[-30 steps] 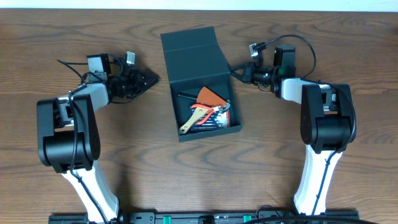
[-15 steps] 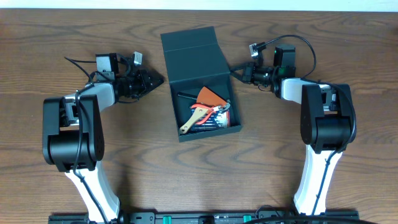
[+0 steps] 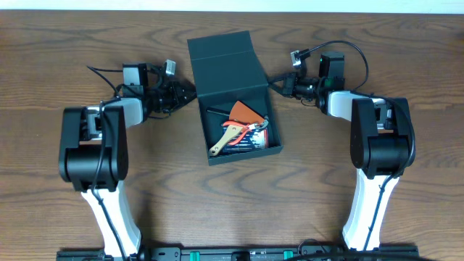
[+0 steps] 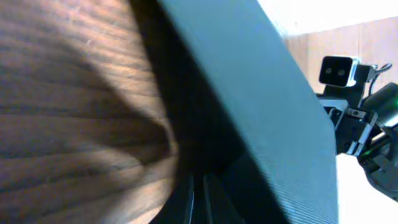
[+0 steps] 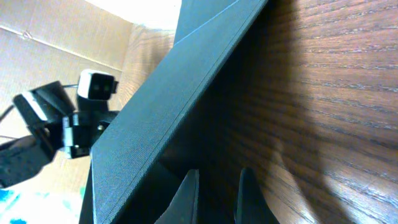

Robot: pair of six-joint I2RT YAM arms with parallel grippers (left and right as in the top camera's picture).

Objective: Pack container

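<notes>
Left pincer (image 3: 190, 92) beside container (image 3: 228, 69); right pincer (image 3: 279, 85) opposite; pliers (image 3: 233, 130) inside

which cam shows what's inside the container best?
Overhead. It looks straight down into the open container, so the orange-handled tool and the other items inside show. Both wrist views sit low beside it and show only its dark outer side, nothing inside.

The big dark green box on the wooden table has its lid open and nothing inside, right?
Not quite. The dark teal-green rectangular box is open on the brown wooden table, but it isn't empty: an orange-handled hand tool and other items lie inside. The overhead view shows this.
</notes>
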